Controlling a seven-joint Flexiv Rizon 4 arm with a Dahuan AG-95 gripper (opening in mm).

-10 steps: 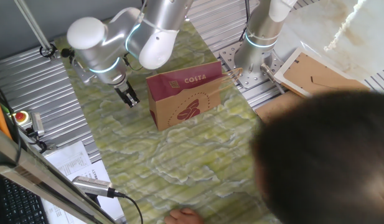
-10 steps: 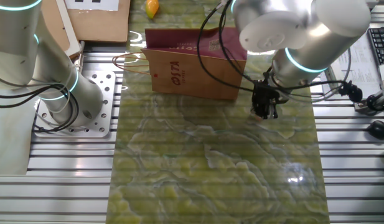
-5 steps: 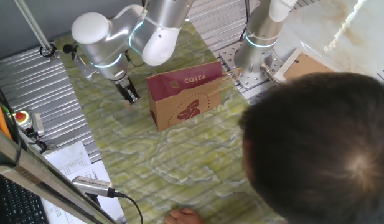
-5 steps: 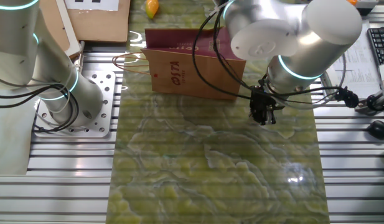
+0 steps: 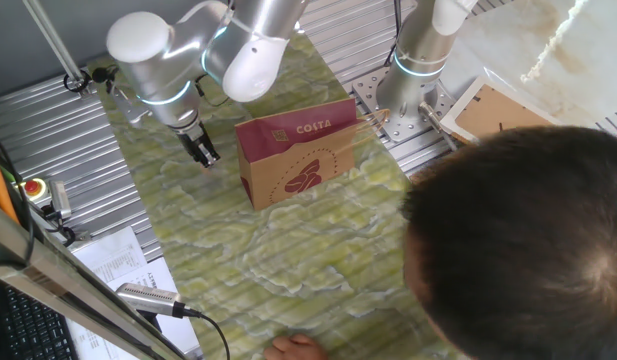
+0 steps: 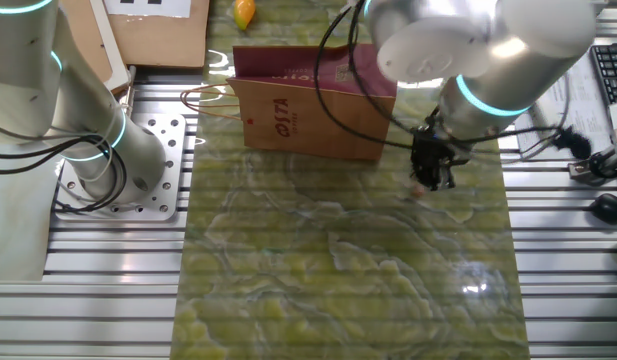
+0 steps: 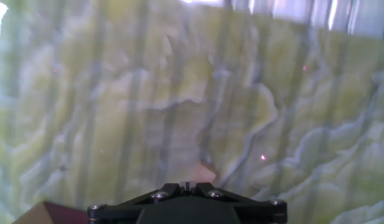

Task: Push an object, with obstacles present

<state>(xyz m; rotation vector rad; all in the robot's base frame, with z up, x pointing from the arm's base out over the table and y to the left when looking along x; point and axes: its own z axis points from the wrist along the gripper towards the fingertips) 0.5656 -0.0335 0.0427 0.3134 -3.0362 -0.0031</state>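
While I watch, my gripper (image 6: 431, 181) has barely shifted over the green marbled mat (image 6: 338, 270), jaws looking together, and the tiny pale tan cube (image 7: 206, 172) sits just ahead, beside the brown kraft paper bag (image 5: 296, 150): push under way.

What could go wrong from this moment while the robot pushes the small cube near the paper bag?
1. The gripper is low on the mat, close beside the paper bag. A sideways move may hit the bag and shift or tip it.
2. The cube shows only as a small tan patch at the gripper's tip in the hand view, so it may slip past the fingers.
3. The bag's handle lies out on the table and could catch the arm.
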